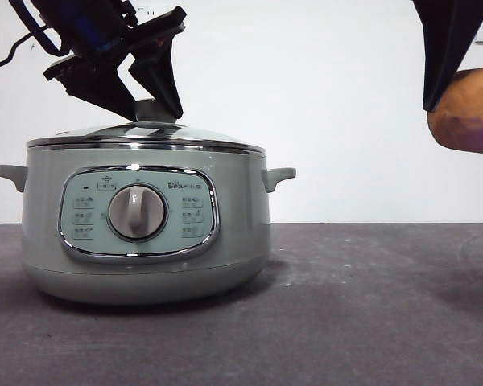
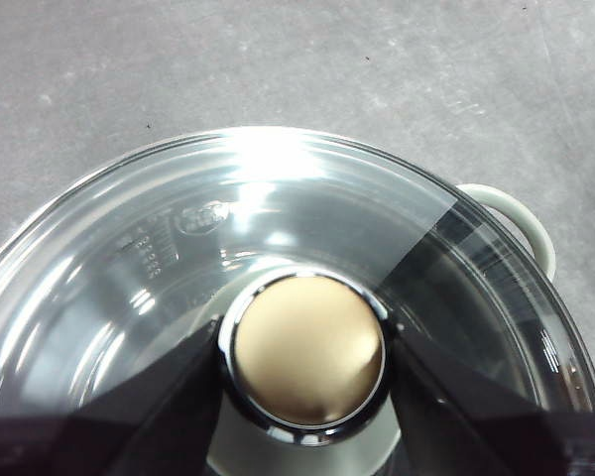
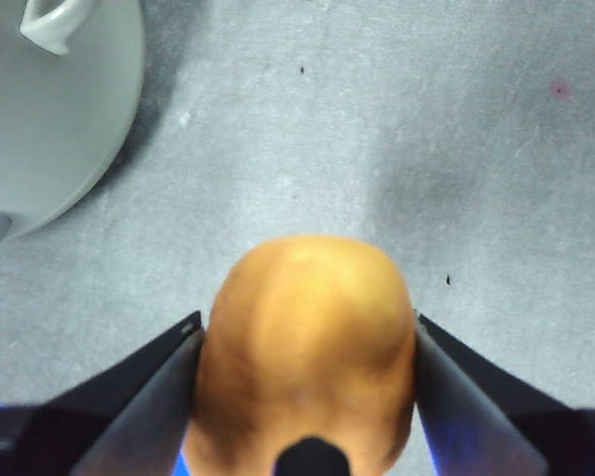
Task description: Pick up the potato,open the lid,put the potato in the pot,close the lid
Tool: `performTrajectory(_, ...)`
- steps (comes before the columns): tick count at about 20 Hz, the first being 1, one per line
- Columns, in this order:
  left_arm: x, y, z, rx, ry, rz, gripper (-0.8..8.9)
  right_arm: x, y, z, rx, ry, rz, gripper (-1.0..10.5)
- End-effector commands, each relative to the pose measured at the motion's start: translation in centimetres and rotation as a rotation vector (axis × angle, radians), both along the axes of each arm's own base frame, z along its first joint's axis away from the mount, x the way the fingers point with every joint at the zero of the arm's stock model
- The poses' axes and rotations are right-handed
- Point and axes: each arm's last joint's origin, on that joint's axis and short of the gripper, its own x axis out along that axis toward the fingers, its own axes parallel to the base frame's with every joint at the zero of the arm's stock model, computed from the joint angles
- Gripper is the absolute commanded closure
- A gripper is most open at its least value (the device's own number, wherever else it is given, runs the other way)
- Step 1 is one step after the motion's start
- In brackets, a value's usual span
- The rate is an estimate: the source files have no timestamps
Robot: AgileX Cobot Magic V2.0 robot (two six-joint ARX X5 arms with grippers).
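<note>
Front view: pot (image 1: 145,233) stands left on the counter (image 1: 346,322), lid (image 1: 145,135) seated; potato (image 1: 471,108) hangs at right, clear of the surface.
Left wrist view: left pincer (image 2: 302,362) brackets the knob (image 2: 307,347), jaws touching its sides; lid not yet lifted.
Right wrist view: right pincer (image 3: 307,397) clamped on the potato.
Status: pickup done; opening, loading and closing remain.

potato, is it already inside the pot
No, the potato is held in the air between the right gripper's fingers, beside the pot, whose lid is on.
</note>
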Motion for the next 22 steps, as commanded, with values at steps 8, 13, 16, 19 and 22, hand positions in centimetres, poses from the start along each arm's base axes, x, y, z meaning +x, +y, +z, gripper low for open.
performTrajectory(8,-4.4,2.5,6.7,-0.107,-0.283,0.011,8.22,0.7,0.4,0.6,0.052,-0.088,0.007,9.5)
performTrajectory(13,-11.8,6.7,11.5,-0.104,-0.491,0.111,8.22,2.1,2.1,1.7,0.289,-0.144,0.174,9.6)
performTrajectory(16,-16.6,9.4,12.8,-0.124,-0.562,0.167,8.22,3.8,4.5,1.8,0.293,-0.128,0.242,9.6)
performTrajectory(19,-20.6,11.6,13.1,-0.150,-0.624,0.218,8.22,6.3,8.0,2.4,0.269,-0.133,0.340,9.6)
performTrajectory(22,-22.9,12.8,13.0,-0.195,-0.647,0.230,8.22,8.9,12.5,3.4,0.250,-0.172,0.456,9.6)
